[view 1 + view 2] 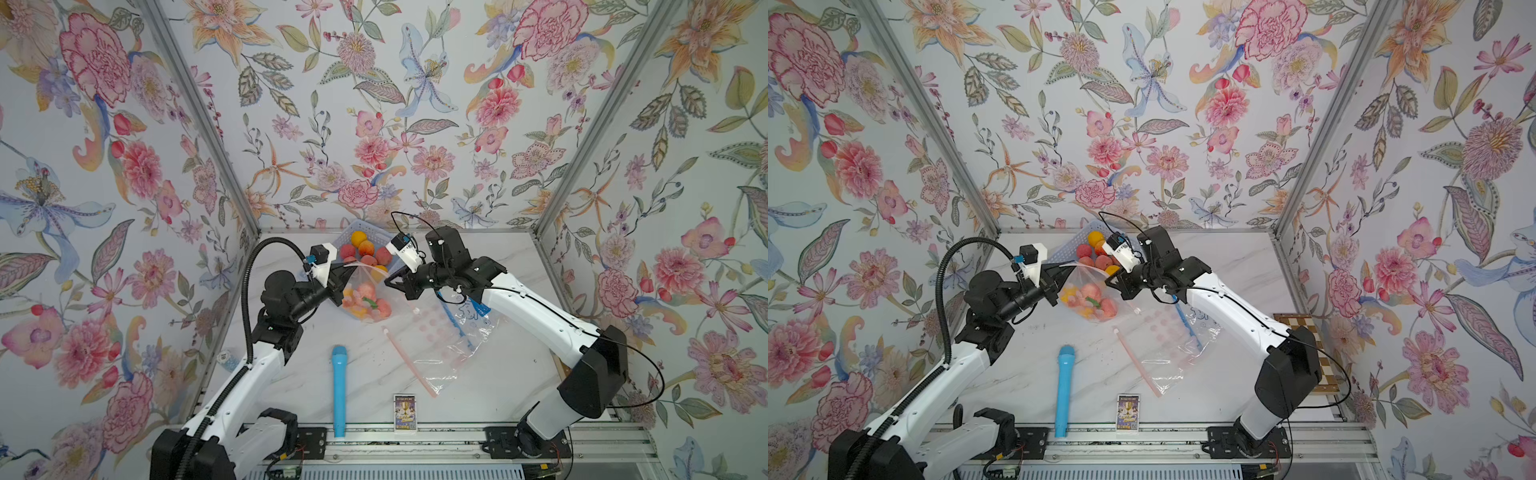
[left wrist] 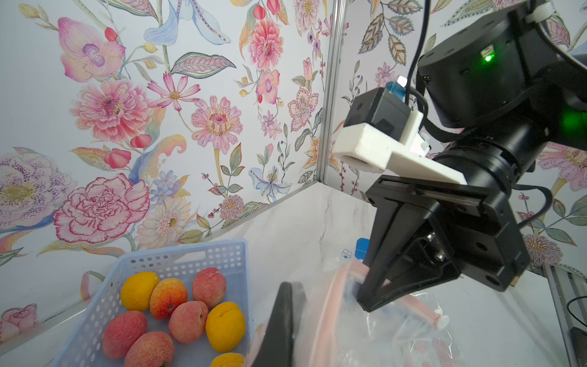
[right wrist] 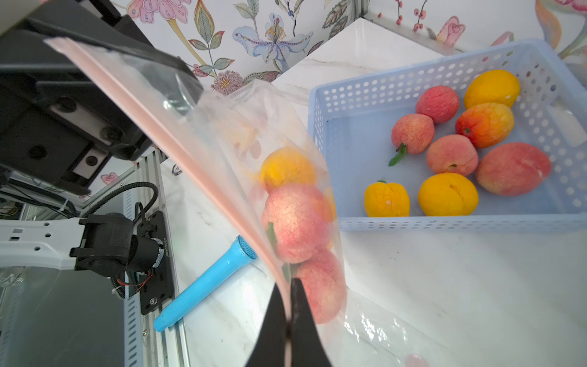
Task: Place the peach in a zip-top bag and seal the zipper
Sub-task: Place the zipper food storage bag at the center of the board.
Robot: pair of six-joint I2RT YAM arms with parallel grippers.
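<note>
a lab robot booth: floral panels (image 1: pixel 374 104), aluminium frame (image 1: pixel 202 116), marble tabletop (image 1: pixel 498 395).

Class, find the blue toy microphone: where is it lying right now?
In both top views the blue toy microphone lies flat near the table's front edge, between the left arm and the small card.

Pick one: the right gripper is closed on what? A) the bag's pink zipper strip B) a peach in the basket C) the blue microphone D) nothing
A: in the right wrist view the right gripper is shut on the pink zipper strip of the bag.
</note>
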